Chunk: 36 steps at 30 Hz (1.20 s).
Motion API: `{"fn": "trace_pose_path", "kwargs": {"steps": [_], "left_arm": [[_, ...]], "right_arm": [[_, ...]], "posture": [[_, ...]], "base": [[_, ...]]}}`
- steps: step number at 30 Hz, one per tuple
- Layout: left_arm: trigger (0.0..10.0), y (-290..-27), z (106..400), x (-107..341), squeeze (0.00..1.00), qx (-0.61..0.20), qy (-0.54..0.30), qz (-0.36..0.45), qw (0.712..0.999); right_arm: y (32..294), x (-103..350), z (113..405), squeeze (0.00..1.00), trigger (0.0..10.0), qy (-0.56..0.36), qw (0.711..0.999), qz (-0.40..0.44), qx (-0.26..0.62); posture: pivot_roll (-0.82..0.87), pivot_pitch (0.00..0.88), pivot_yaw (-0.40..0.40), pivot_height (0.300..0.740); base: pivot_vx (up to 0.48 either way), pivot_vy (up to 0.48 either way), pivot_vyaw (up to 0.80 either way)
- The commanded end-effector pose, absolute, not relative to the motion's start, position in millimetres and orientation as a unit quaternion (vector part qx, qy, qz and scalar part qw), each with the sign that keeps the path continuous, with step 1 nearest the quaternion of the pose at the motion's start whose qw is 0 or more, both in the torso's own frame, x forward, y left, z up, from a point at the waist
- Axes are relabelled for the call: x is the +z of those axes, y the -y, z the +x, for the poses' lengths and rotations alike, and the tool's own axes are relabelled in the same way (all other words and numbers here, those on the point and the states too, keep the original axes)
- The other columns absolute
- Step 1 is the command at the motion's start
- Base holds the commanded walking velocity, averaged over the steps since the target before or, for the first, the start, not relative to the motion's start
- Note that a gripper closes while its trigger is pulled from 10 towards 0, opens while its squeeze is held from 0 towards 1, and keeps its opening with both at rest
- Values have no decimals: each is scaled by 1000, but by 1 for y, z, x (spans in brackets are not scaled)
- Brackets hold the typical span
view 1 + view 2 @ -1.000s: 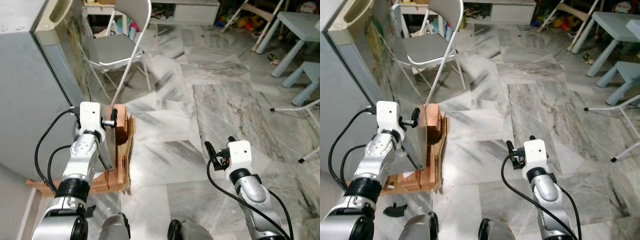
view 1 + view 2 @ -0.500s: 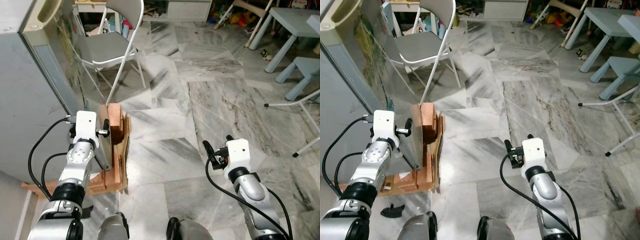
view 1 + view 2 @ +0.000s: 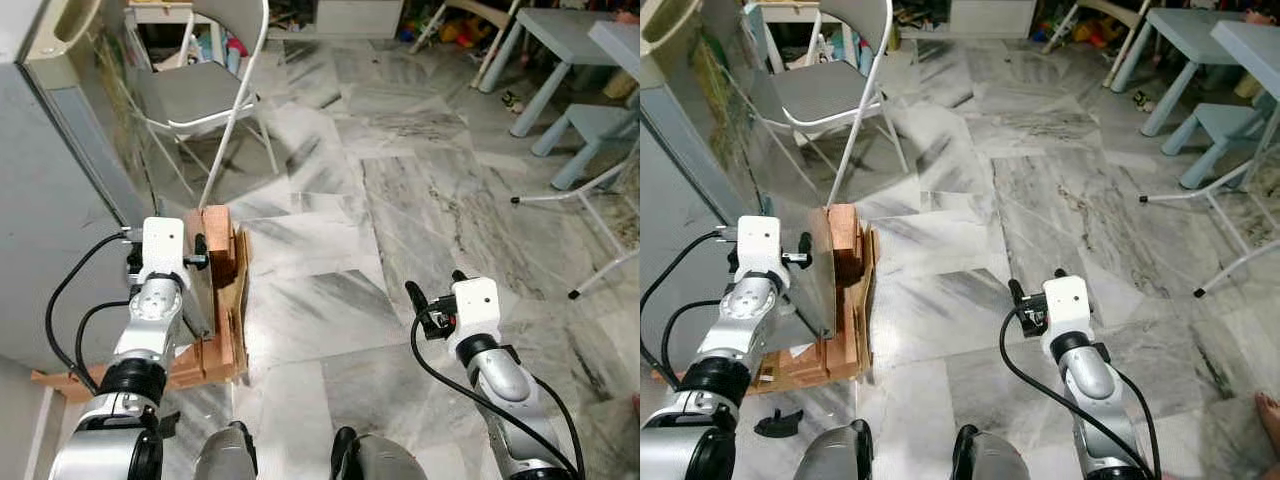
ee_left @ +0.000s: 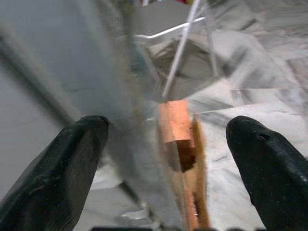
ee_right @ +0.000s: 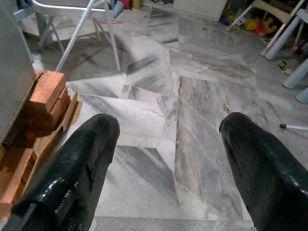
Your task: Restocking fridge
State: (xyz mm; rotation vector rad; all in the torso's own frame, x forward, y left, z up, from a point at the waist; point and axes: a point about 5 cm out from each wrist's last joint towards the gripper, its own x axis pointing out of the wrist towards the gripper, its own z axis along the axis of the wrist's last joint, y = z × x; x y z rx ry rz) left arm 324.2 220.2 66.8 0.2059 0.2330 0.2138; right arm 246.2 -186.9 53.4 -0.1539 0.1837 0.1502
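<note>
Left pincer (image 4: 168,159) spread wide beside fridge (image 3: 50,200) corner; right pincer (image 5: 168,163) likewise spread, empty.

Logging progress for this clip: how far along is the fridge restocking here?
Early stage. Nothing looks stocked: no food is in view. In hand: the left pincer is open at the edge of the fridge door, beside the stacked bricks. The right pincer is open and holds nothing, above the marble floor. Left: fetching items and putting them in the fridge.

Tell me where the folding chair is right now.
The grey folding chair stands ahead on the robot's left in the head views, on the marble floor just beyond the fridge and the stacked bricks.
</note>
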Motion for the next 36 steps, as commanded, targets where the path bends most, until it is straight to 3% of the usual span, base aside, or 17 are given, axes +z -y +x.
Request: {"fn": "trace_pose_path", "kwargs": {"steps": [1,9,15,23,25,36], "left_arm": [[10000,-229,323,70,0,133,-108,116,978],[10000,-230,322,73,0,139,-96,108,980],[10000,-207,317,80,0,86,-49,87,991],[10000,-184,279,78,0,29,-24,65,997],[10000,-175,262,79,0,7,-12,62,998],[10000,-175,244,86,0,4,-12,61,998]], "right_arm": [[189,53,246,0,10000,-97,989,-78,75],[186,55,245,0,10000,-88,988,-88,93],[187,57,243,0,10000,-83,989,-90,87],[187,57,241,0,10000,-86,989,-89,85],[188,58,243,0,10000,-86,989,-88,83],[185,63,248,0,10000,-77,990,-84,80]], "posture": [[12,93,-50,740],[13,94,-51,740],[11,95,-49,740],[29,96,-52,740],[42,98,-55,740],[74,111,-53,740]], "base": [[0,0,0],[0,0,100],[0,0,800],[0,0,577],[317,0,0],[382,0,0]]}}
